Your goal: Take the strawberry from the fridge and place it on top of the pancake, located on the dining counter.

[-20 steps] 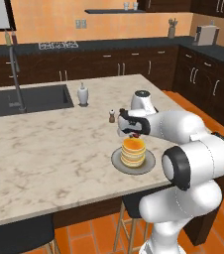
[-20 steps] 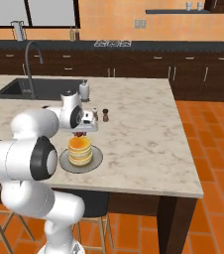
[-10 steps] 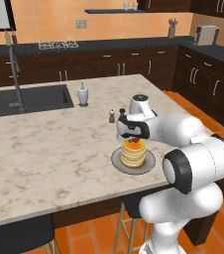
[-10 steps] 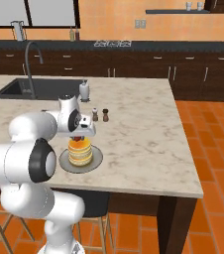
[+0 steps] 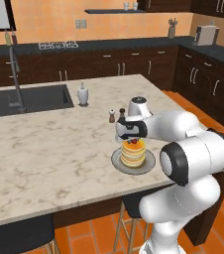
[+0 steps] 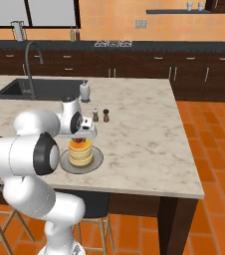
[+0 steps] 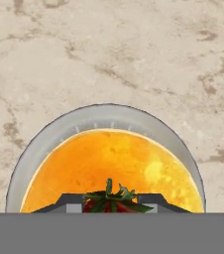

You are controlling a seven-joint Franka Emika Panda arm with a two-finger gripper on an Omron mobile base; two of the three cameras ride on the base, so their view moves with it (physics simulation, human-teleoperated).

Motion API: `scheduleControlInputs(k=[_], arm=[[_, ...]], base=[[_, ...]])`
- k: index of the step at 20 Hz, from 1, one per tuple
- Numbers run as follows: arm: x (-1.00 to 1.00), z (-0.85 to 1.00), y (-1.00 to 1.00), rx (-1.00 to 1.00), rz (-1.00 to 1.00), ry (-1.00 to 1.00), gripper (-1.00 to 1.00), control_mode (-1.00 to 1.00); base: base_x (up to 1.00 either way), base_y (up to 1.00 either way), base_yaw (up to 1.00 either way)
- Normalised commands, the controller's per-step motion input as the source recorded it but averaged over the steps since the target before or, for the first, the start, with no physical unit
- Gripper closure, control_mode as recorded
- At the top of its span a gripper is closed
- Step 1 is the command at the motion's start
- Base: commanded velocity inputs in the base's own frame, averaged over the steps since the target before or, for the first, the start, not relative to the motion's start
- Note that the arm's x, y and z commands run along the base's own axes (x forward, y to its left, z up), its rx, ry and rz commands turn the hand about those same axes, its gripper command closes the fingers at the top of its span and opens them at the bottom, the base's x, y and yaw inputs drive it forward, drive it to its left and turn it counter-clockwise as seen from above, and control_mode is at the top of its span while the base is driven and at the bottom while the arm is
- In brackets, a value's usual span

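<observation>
The claw (image 5: 132, 140) is positioned directly above the pancake (image 5: 133, 152), very close to its top. The strawberry (image 7: 110, 202) is seen in the hand view between the two fingertips (image 7: 64, 203), green leaves up, so the claw is clenched on it (red body mostly cut off by the frame edge). Whether the berry already touches the pancake cannot be told.

The pancake lies under the claw on a plate (image 5: 116, 159), which rests on the counter (image 5: 49, 154). In the hand view the plate (image 7: 44, 139) rim curves beyond the orange pancake (image 7: 114, 163) surface, with bare marbled counter (image 7: 109, 49) past it.

From the right base view the claw (image 6: 81, 139) is seen just over the stack (image 6: 80, 153), a speck of strawberry (image 6: 82, 141) showing at its tip.

Two small shakers (image 5: 116, 115) stand beyond the claw, near but apart from the plate. A white dispenser (image 5: 83, 94) stands farther beyond, beside the sink (image 5: 27, 99).
</observation>
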Motion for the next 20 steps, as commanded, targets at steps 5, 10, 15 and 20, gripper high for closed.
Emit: scheduleControlInputs(k=[5, 10, 15, 20], arm=[[0.00, -0.24, 0.00, 0.00, 0.00, 0.06, -1.00, -1.00], [-0.07, -0.03, 0.00, 0.00, 0.00, 0.00, -1.00, -1.00], [-0.26, 0.00, 0.00, 0.00, 0.00, -0.06, -1.00, -1.00], [-0.14, 0.08, 0.00, 0.00, 0.00, -0.09, -1.00, -1.00]], base=[[0.00, 0.00, 0.00], [0.00, 0.00, 0.00], [0.00, 0.00, 0.00], [0.00, 0.00, 0.00]])
